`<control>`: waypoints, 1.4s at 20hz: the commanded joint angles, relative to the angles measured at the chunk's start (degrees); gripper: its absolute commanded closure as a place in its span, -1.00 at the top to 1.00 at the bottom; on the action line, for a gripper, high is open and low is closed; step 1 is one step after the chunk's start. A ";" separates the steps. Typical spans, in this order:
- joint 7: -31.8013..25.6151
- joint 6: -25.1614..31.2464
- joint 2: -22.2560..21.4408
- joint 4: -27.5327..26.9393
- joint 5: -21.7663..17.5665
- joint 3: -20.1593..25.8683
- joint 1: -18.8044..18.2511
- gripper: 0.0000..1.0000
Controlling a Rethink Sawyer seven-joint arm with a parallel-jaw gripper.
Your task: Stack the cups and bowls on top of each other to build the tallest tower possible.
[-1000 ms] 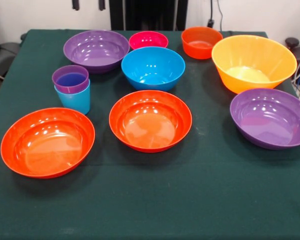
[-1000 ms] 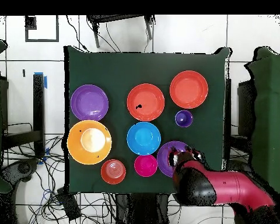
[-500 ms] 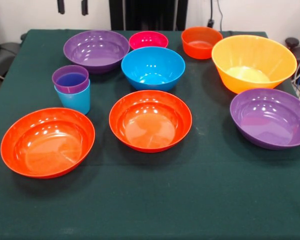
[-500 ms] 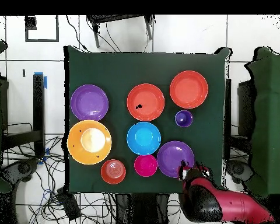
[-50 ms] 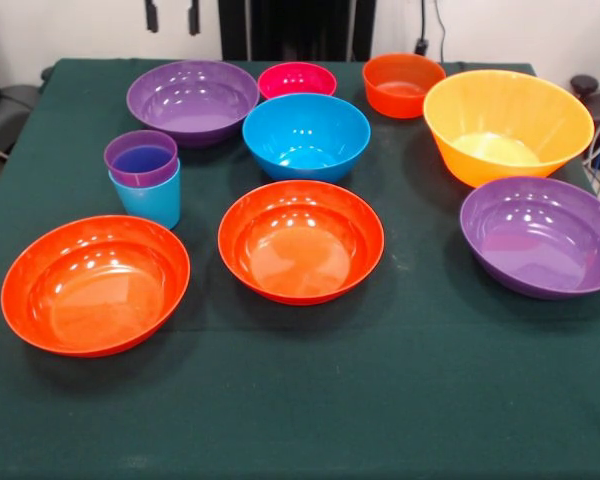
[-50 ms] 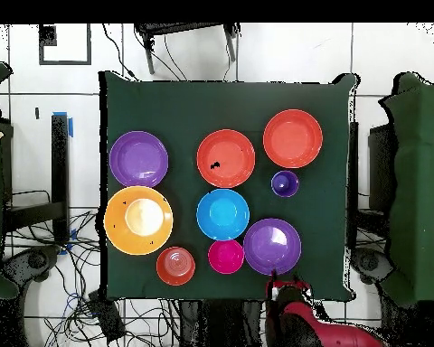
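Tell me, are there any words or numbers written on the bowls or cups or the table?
None can be read.
The bowls, such as the blue bowl, and the purple cup nested in the light blue cup are plain, with only shiny reflections.
The green tablecloth is bare of print.

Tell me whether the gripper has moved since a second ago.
Yes. In the overhead view the gripper has drawn back off the wide purple bowl, to just inside the table edge at the picture's bottom.

End effector (image 5: 172, 15) high at the table's far edge, two fingertips apart, empty.
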 commanded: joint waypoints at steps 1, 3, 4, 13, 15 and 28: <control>5.99 -12.60 9.77 5.13 -3.07 -12.71 6.96 1.00; 5.69 -16.36 12.10 5.66 -1.84 -14.82 8.87 1.00; 5.71 -17.70 12.86 6.00 -1.33 -15.57 9.78 1.00; 8.40 -19.24 10.93 9.38 1.94 -16.64 15.64 1.00; 9.15 -19.43 11.52 9.23 2.68 -16.33 16.35 1.00; 12.52 -26.89 22.34 4.56 9.88 -15.34 20.76 1.00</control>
